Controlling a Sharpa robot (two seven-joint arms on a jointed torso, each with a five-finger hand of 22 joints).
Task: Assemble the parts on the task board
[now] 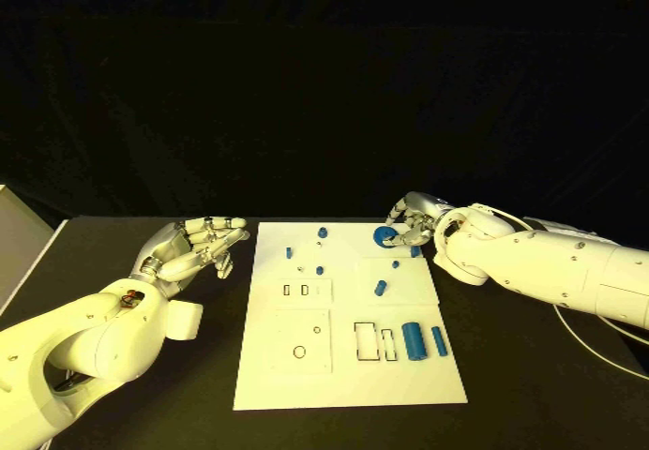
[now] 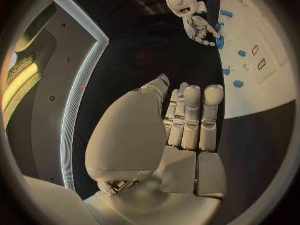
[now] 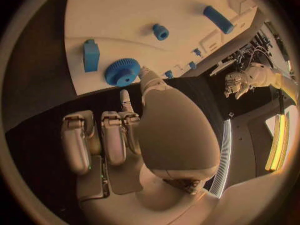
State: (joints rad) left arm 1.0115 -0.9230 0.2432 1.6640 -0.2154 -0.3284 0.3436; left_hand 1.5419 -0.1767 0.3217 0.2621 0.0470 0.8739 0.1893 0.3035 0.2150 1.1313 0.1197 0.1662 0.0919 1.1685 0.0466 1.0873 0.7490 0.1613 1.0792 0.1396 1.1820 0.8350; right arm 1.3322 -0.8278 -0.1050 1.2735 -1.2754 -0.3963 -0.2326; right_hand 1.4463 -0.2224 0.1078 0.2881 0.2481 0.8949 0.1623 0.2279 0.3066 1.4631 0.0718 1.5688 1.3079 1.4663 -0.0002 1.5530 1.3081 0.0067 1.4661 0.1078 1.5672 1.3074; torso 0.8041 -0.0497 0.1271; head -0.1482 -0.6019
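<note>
So from the head view, our right hand (image 1: 411, 225) is up at the far right corner of the task board (image 1: 349, 375), right by the blue gear (image 1: 387, 237), fingers curled down around it. We can't tell from here if it's actually pinched or just touched. Our left hand (image 1: 196, 248) sits just off the board's left edge, fingers straight and close together, holding nothing. Two blue cylinders (image 1: 422, 341) lie near the board's right edge, with smaller blue pegs scattered further up. In the left wrist view, the fingers (image 2: 190, 117) are stretched out flat side by side, empty, with the board (image 2: 250, 92) off beyond them and the other hand (image 2: 201, 30) over by the gear. In the right wrist view, the gear (image 3: 122, 72) lies flat on the board next to a blue block (image 3: 91, 55), and the thumb and index fingertips reach its rim; the other fingers (image 3: 94, 140) are curled in, not on anything. Our guess: the gear is light, rigid plastic, toothed so not slippery, and best pinched across the rim. Looks like contact, not a firm hold yet.
</note>
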